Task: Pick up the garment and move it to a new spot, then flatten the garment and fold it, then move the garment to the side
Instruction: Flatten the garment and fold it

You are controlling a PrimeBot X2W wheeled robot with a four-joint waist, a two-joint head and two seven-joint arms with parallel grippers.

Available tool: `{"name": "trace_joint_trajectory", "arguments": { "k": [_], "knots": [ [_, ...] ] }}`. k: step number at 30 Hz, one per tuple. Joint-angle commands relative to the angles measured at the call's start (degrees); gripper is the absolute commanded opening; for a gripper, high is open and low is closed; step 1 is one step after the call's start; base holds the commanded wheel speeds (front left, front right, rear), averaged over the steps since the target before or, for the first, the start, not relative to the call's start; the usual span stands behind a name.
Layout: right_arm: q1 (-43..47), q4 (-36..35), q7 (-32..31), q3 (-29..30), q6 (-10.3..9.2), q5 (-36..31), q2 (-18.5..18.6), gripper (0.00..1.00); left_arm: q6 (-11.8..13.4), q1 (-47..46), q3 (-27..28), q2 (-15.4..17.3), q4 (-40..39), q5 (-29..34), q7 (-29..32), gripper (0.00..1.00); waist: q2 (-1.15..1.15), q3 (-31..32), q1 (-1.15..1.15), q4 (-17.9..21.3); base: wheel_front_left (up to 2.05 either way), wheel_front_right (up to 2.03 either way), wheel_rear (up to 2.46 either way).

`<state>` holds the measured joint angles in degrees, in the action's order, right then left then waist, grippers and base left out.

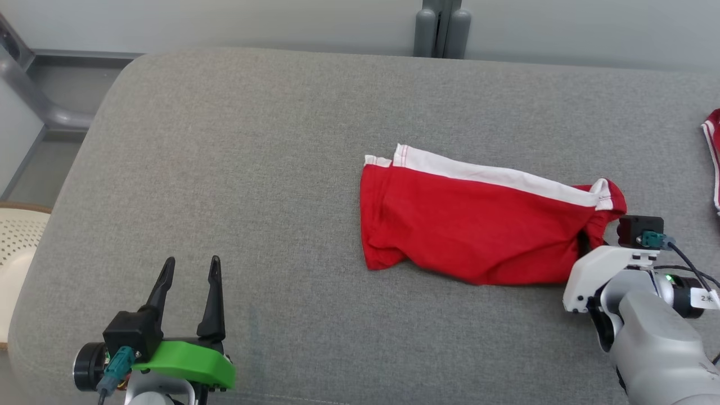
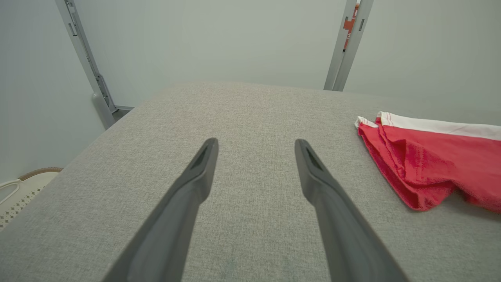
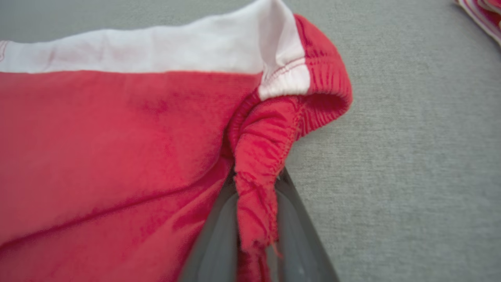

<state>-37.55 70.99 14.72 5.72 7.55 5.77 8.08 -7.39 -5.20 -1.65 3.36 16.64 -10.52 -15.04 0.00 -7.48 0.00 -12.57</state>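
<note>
Well along. Your left gripper point(image 1: 192, 260) hangs over the grey cushion point(image 1: 281, 140) at lower left, fingers spread, touching nothing. Right of centre, the red shorts point(image 1: 467, 225) lie rumpled on the cushion, white stripe along the far edge, already folded lengthwise. Your right gripper point(image 3: 258, 176) pinches a bunched fold of elastic waistband at their right end. Judgement: grasp made; the rest of the folding and setting aside remain. Another red-and-white cloth point(image 1: 713, 163) lies at far right.

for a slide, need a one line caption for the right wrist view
Closeup: right gripper pinching the gathered hem of the red garment, grey cushion beneath.
</note>
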Motion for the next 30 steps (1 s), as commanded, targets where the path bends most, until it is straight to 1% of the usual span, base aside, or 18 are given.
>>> {"name": "trace_joint_trajectory", "arguments": {
  "k": [1,9,11,14,20,30],
  "knots": [
    [1.46,-0.06,0.27,-0.6,-0.15,0.46,1.52,0.0,-0.13,0.99,0.3,0.42,-0.28,0.28,-0.13,1.0,0.0,2.31,0.0,1.65,0.0,0.0,0.0],
    [3.65,-0.72,-0.36,-3.44,-0.14,3.39,7.68,0.0,-0.15,3.57,0.14,0.3,-0.74,0.61,-0.13,1.0,0.0,5.91,0.0,4.02,0.0,0.0,0.0],
    [3.42,-1.02,-0.9,-4.19,-0.14,4.21,8.47,0.0,-0.15,4.09,0.17,0.22,-0.89,0.5,-0.13,1.0,0.0,6.36,0.0,4.53,0.0,0.0,0.0],
    [2.64,-1.81,-1.49,-5.47,-0.14,5.35,8.65,0.0,-0.15,4.8,0.24,0.09,-0.93,0.28,-0.13,1.0,0.0,6.89,0.0,5.17,0.0,0.0,0.0],
    [1.85,-4.07,-2.87,-9.4,-0.14,7.43,6.07,0.0,-0.16,5.37,0.29,-0.06,-0.44,0.11,-0.13,1.0,0.0,8.05,0.0,6.05,0.0,0.0,0.0],
    [0.63,-8.82,-5.26,-15.45,-0.13,12.31,-0.01,0.0,-0.16,5.36,0.32,-0.25,-0.06,0.03,-0.13,1.0,0.0,8.77,0.0,6.39,0.0,0.0,0.0]
  ]
}}
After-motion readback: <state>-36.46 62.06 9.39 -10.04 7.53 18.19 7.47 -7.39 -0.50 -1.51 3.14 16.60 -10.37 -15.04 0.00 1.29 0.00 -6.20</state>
